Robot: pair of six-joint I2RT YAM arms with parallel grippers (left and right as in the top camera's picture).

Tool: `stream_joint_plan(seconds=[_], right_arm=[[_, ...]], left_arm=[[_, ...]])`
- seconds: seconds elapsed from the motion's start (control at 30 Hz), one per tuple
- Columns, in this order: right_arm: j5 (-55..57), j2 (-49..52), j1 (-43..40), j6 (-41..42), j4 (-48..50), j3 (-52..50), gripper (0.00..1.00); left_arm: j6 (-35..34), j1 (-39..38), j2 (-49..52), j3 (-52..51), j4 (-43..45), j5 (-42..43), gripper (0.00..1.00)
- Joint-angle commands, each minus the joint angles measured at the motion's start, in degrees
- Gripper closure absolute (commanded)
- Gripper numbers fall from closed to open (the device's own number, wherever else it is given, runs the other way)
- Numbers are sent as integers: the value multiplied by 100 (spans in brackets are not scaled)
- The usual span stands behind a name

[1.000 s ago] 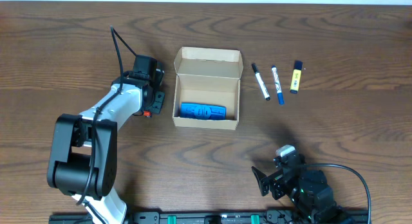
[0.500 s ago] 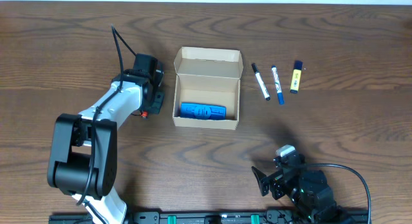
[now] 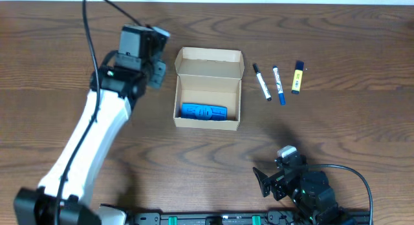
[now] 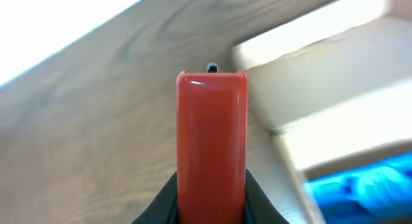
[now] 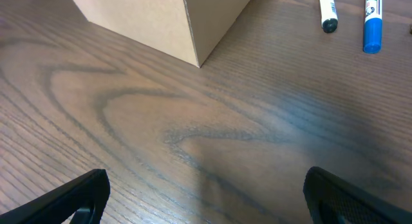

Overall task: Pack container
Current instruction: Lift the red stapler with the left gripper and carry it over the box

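Observation:
The brown cardboard container stands open at the table's middle with its flap lid up at the far side; a blue object lies inside near the front wall. My left gripper is raised just left of the box and is shut on a red marker, which fills the left wrist view beside the box wall. My right gripper rests open and empty near the front edge; its view shows a box corner.
A black marker, a blue marker and a yellow highlighter lie in a row right of the box. The first two show in the right wrist view.
My left arm has lifted off the table with the red marker and moved up and away, now level with the box's far left corner. The right arm has not moved.

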Motion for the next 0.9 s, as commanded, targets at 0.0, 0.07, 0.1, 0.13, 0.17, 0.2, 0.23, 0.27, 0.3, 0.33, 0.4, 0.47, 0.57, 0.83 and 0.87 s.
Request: stream_joint_plan(seconds=[0.0, 0.07, 0.1, 0.13, 0.17, 0.2, 0.23, 0.27, 0.3, 0.33, 0.4, 0.47, 0.57, 0.83, 0.87], right_arm=[[61, -37, 55, 48, 0, -57, 1], [61, -37, 55, 48, 0, -57, 1], [61, -37, 55, 48, 0, -57, 1], [61, -37, 55, 48, 0, -57, 1], [61, -37, 55, 48, 0, -57, 1], [61, -37, 55, 48, 0, -57, 1], [61, -37, 55, 50, 0, -57, 1], [61, -37, 55, 48, 0, -57, 1], [61, -37, 55, 48, 0, -57, 1], [61, -37, 55, 48, 0, -57, 1], [61, -37, 55, 50, 0, -57, 1], [61, -37, 55, 48, 0, -57, 1], [61, -37, 55, 48, 0, -57, 1], [61, -37, 55, 48, 0, -57, 1], [61, -37, 55, 48, 0, -57, 1]], left_arm=[[1364, -658, -195, 96, -52, 363, 94], [2020, -1062, -214, 96, -116, 568, 94], [2369, -1283, -205, 94, -153, 603, 94], [2640, -1458, -190, 94, -188, 608, 94], [2900, -1628, -166, 94, -219, 601, 94], [3134, -1781, -138, 94, -240, 599, 94], [3309, -1897, -103, 94, -260, 599, 94], [3440, -1989, -68, 94, -278, 601, 94], [3543, -2072, -11, 94, -284, 601, 94], [3580, -2111, 33, 94, -289, 601, 94], [3740, -2142, 166, 92, -334, 608, 94], [3982, -2131, 350, 90, -367, 597, 94], [4280, -2098, 658, 90, -315, 516, 94], [4306, -2098, 1593, 90, 26, -264, 94], [4306, -2096, 1692, 90, 83, -319, 94]])
